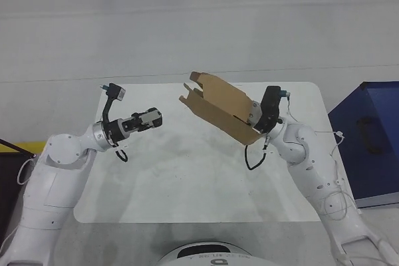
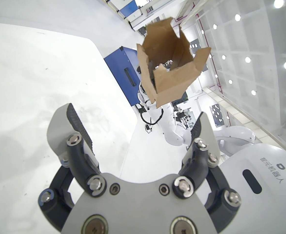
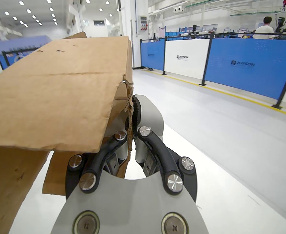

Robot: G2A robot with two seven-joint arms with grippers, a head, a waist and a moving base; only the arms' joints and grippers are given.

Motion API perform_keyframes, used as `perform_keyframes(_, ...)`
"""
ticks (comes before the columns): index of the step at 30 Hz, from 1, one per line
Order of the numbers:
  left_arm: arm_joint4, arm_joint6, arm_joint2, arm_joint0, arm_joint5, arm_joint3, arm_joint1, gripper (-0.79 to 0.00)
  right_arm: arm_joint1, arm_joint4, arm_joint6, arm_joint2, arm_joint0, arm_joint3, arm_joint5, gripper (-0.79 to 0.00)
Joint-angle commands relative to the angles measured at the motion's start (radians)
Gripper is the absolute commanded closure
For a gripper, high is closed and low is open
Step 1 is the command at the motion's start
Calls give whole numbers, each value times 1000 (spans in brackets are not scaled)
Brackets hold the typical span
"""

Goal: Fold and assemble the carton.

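Observation:
A brown cardboard carton [image 1: 221, 106] hangs tilted in the air over the back right part of the white table [image 1: 186, 193]. My right gripper [image 1: 255, 121] is shut on one wall of the carton [image 3: 55, 93] at its near end, with a torn edge pinched between the fingers [image 3: 146, 118]. The far end of the carton [image 2: 169, 64] stands open as a tube, its flaps spread outward. My left gripper [image 1: 157, 118] hovers over the table's left side, pointing at that open end, apart from it. Its fingers [image 2: 72, 122] are open with nothing between them.
A blue cabinet [image 1: 376, 139] stands on the floor just past the table's right edge. A dark object with a yellow strip [image 1: 3, 147] sits off the left edge. The table's rounded front edge [image 1: 199, 219] lies close to the robot.

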Motion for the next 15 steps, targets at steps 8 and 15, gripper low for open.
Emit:
perform_keyframes(8,104,39,-43,41,91,-139,11,-785,-2,21,4,-7,13,24,-21,0)
perform_keyframes(15,258,184,-12,29,264,-228,6,-785,-4,20,33,-24,-1,-3,-6,0)
